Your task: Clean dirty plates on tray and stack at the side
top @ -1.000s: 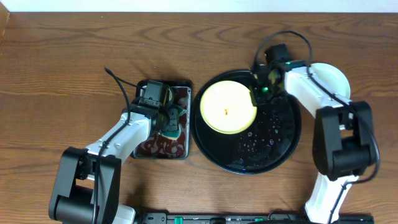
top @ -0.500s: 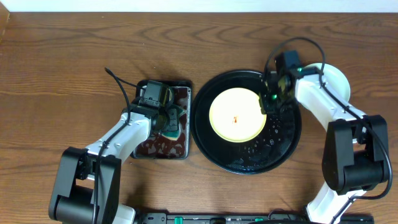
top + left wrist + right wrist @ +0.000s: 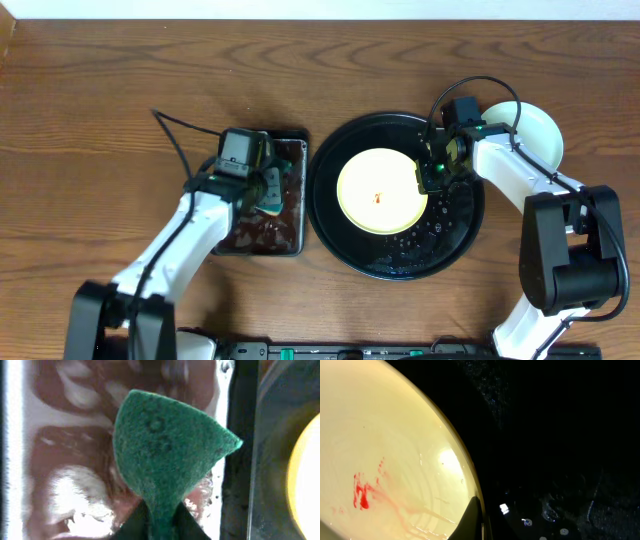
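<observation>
A pale yellow plate with a small red smear lies in the round black tray. My right gripper is shut on the plate's right rim; in the right wrist view one dark finger lies over the rim of the yellow plate. My left gripper hangs over the pan of brown soapy liquid, shut on a green sponge pinched at its lower end. A pale white plate sits on the table right of the tray, partly hidden by the right arm.
The tray's wet black floor shows droplets to the right of the yellow plate. The pan's right edge stands close to the tray's left rim. Bare wooden table lies to the left and at the back.
The right gripper has drawn the yellow plate from the tray's left side to its middle. The left arm has shifted slightly over the pan with the sponge.
</observation>
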`<state>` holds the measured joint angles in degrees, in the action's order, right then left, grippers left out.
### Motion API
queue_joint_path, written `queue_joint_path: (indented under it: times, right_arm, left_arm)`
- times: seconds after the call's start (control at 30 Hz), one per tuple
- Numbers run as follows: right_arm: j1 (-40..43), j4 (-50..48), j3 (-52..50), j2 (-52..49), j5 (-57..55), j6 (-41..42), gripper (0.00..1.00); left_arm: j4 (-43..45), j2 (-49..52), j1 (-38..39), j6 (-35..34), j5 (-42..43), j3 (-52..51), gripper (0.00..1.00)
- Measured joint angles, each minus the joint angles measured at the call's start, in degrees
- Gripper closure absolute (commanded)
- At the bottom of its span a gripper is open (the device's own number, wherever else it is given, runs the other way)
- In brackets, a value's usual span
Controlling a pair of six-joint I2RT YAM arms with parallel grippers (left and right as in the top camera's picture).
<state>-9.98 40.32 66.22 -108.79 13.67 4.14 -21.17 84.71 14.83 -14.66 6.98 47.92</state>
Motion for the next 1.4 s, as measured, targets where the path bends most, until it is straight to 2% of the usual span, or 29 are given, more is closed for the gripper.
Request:
queue_joint_path:
  times: [0.03,0.07,0.2,0.5,0.57,0.7,0.73,1.03,1.27,1.4]
  right_arm:
    - [0.0,-0.1,0.0,0.0,0.0,0.0,0.99]
    - [0.0,-0.2,0.0,0.0,0.0,0.0,0.99]
    - [0.0,-0.5,-0.1,0.0,0.1,0.0,0.99]
    - [0.0,-0.5,-0.1,0.0,0.2,0.0,0.99]
    - [0.0,-0.5,-0.1,0.0,0.2,0.0,0.99]
    - [0.0,-0.6,-0.1,0.0,0.3,0.0,0.99]
    - [0.0,-0.6,-0.1,0.0,0.3,0.0,0.99]
    - [0.0,-0.6,-0.1,0.0,0.4,0.0,0.99]
    - [0.0,-0.6,-0.1,0.0,0.4,0.0,0.99]
    - [0.0,-0.6,-0.1,0.0,0.4,0.0,0.99]
  left_arm:
    - [0.0,-0.7,0.0,-0.1,-0.4,0.0,0.72]
    - [0.0,-1.0,0.0,-0.3,-0.8,0.0,0.66]
    - [0.0,-0.3,0.0,-0.5,-1.4,0.0,0.55]
    - [1.7,8.5,0.0,-0.7,-0.6,0.0,0.55]
    - [2.5,9.6,0.0,-0.9,0.2,0.0,0.63]
    - [3.6,10.9,0.0,-1.2,1.4,0.0,0.89]
    - [3.7,10.9,0.0,-1.3,1.9,0.0,0.92]
    - [3.6,9.9,0.3,-1.0,1.6,0.0,0.92]
    - [2.3,4.1,0.2,-2.2,0.1,-0.7,0.92]
    - [3.3,1.0,-1.5,-3.6,4.0,-0.7,0.93]
